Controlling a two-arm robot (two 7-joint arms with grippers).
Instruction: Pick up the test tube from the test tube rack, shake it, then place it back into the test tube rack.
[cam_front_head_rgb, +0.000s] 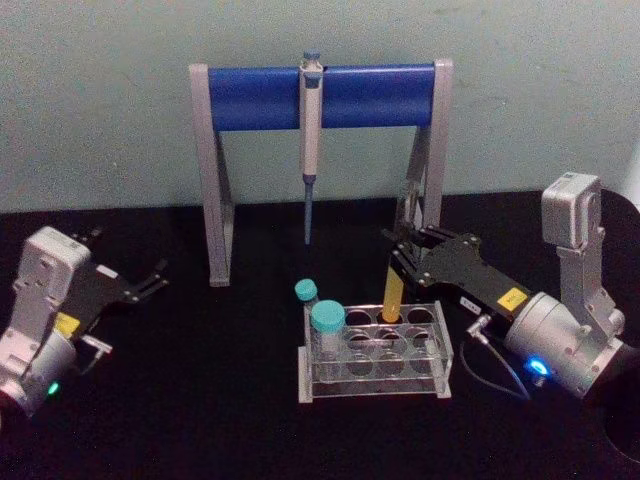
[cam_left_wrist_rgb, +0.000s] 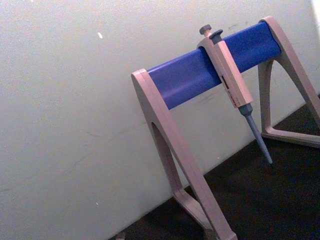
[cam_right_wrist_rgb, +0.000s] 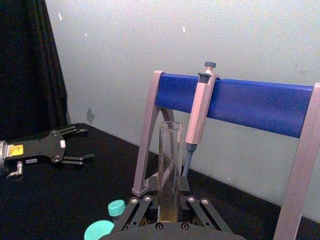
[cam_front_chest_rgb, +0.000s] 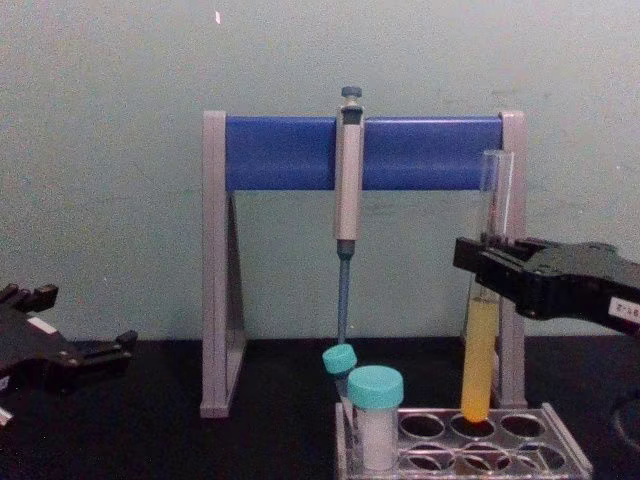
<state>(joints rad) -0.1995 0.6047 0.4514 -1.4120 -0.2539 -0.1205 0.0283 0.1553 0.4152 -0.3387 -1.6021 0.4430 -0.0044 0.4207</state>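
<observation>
Black right claw (cam_front_chest_rgb: 487, 263) pinches the test tube (cam_front_chest_rgb: 478, 350) with its tip at a hole of its rack (cam_front_head_rgb: 400, 385).

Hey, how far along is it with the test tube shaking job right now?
Done: the right end effector grips the test tube. In hand: the tube stands upright, its tip just inside a back hole of the test tube rack. Left: release at least; whether it was shaken cannot be told. The left end effector sits open, aside.

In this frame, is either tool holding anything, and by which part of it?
The right tool grips the test tube around its middle, just above the yellow liquid. The left tool, open, holds nothing.
</observation>
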